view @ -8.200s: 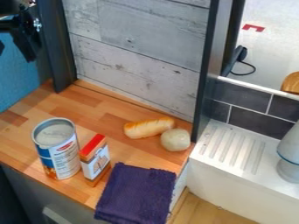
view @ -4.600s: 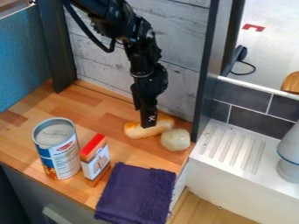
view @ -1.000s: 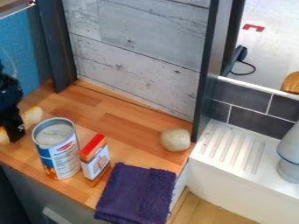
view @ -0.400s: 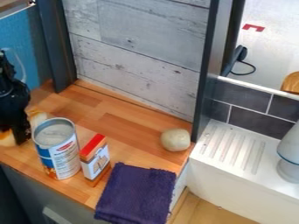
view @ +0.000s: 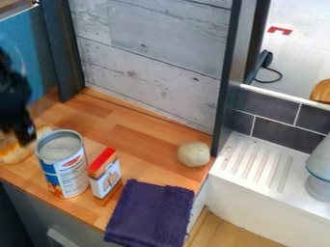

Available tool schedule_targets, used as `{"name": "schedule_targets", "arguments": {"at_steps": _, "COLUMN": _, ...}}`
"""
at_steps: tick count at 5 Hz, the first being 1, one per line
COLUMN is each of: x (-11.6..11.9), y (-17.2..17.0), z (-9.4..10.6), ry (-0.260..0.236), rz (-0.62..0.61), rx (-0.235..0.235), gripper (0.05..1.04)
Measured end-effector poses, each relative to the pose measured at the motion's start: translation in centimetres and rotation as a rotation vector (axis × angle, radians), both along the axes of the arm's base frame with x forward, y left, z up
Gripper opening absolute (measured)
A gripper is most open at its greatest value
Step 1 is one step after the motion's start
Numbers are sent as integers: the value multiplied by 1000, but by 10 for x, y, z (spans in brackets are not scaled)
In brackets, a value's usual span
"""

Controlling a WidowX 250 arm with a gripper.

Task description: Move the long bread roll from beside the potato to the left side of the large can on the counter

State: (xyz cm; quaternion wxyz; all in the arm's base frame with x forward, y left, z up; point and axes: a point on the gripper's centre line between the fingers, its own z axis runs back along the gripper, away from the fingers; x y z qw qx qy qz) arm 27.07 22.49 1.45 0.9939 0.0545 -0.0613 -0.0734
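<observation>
Five things lie on the wooden counter (view: 132,137): one bread loaf (view: 14,154), one can (view: 64,169), one small box (view: 105,179) (red-topped, upright), one purple cloth (view: 149,212) and one pale round item (view: 194,154). The loaf is at the left edge of the view, just beside the can. The black arm (view: 11,94) comes in at the upper left, slanting down, its gripper (view: 26,137) at the loaf; whether it is wide, narrow or holding the bread, I cannot tell.

Can (view: 62,164) and carton (view: 105,176) block the counter's front.
</observation>
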Motion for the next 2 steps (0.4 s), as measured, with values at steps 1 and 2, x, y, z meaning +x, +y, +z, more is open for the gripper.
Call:
{"name": "schedule_targets", "arguments": {"at_steps": 1, "x": 0, "y": -12, "z": 50, "ry": -66, "rz": 12, "rx": 42, "gripper": 1001}}
{"name": "schedule_targets", "arguments": {"at_steps": 2, "x": -1, "y": -38, "z": 85, "ry": -107, "rz": 39, "rx": 47, "gripper": 1001}}
